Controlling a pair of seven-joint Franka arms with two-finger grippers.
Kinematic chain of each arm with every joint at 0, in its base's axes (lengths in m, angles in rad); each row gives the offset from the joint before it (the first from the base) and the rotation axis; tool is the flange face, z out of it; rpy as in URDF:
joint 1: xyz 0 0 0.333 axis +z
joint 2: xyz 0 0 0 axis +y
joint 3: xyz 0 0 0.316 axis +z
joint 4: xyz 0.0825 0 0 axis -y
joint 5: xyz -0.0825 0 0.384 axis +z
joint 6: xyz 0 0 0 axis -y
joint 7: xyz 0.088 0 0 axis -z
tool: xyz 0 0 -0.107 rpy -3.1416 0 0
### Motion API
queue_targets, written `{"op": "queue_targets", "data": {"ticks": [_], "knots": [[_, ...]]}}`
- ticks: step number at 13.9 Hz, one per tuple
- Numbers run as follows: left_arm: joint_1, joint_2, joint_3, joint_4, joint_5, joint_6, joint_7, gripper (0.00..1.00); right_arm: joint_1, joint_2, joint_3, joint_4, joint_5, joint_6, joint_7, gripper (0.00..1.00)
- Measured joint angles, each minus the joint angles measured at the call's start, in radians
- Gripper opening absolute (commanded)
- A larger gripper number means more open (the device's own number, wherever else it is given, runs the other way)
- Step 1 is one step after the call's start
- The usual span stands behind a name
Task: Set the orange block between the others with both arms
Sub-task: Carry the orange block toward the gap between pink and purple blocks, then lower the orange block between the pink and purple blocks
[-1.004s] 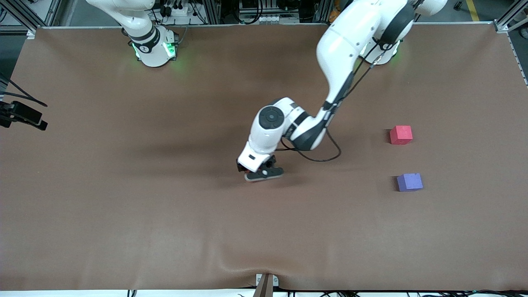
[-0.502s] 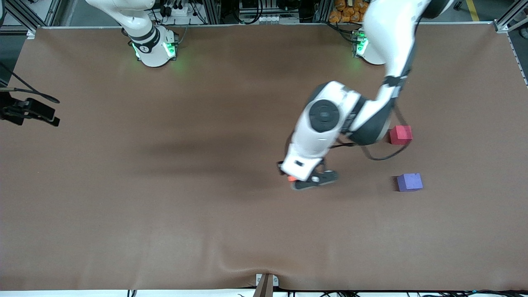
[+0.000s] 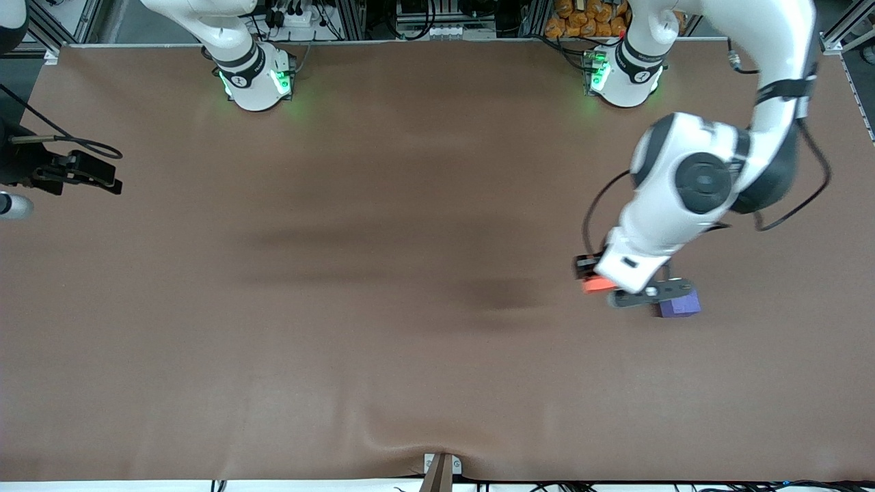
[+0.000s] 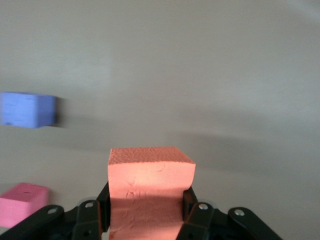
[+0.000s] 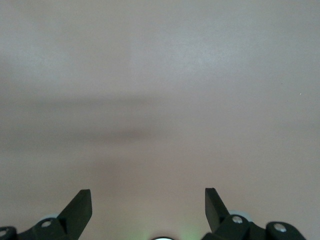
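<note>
The left claw (image 3: pixel 601 281) is clamped on the orange block (image 3: pixel 595 285) in the air beside the purple cube (image 3: pixel 681 304) near the tabletop's left-arm end, so pickup is done, placing between purple and pink cube (image 4: pixel 22 202) remains; the right claw (image 5: pixel 148 200) waits open.

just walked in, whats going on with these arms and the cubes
The left gripper is shut on the orange block and carries it above the table, close to the purple cube. The pink cube shows only in the left wrist view, beside the purple one with a gap between them. The block is not yet set down between them. The right gripper is open and holds nothing; that arm waits at its end of the table.
</note>
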Motion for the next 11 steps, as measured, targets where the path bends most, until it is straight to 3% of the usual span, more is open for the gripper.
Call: {"op": "queue_targets", "data": {"ticks": [5,11], "knots": [[0.18,-0.065,0.0,-0.147,0.0,0.004,0.215,0.29,0.007,-0.022,-0.005,0.0,0.0,-0.028,0.033,1.0],[0.255,-0.064,-0.002,-0.237,-0.04,0.046,0.274,0.29,0.0,-0.055,-0.016,0.0,-0.003,-0.048,0.033,1.0]]}}
